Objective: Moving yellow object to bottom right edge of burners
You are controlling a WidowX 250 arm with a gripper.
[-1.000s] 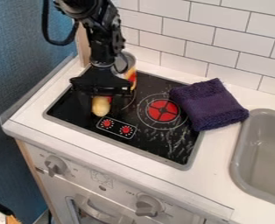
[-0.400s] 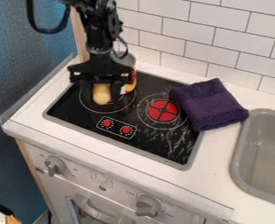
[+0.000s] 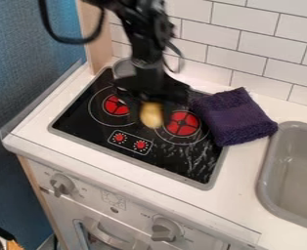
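Yellow and rounded, the object is clamped in the black end effector, around the middle of the frame, over the black cooktop and just left of the right red burner. The step in hand looks to be the carry to the cooktop's lower right corner, which lies lower right of centre in the frame.

To do it well, hold a steady squeeze, firm enough that the smooth-looking sides don't slip, and travel down and right in the frame at an even pace. Keep the path left of the purple towel; its folds overlap the cooktop's right side and could snag a finger. Slow over the corner, lower until the piece touches, and let it settle before opening, since a rounded shape may roll off the edge onto the white worktop. Then lift straight up.
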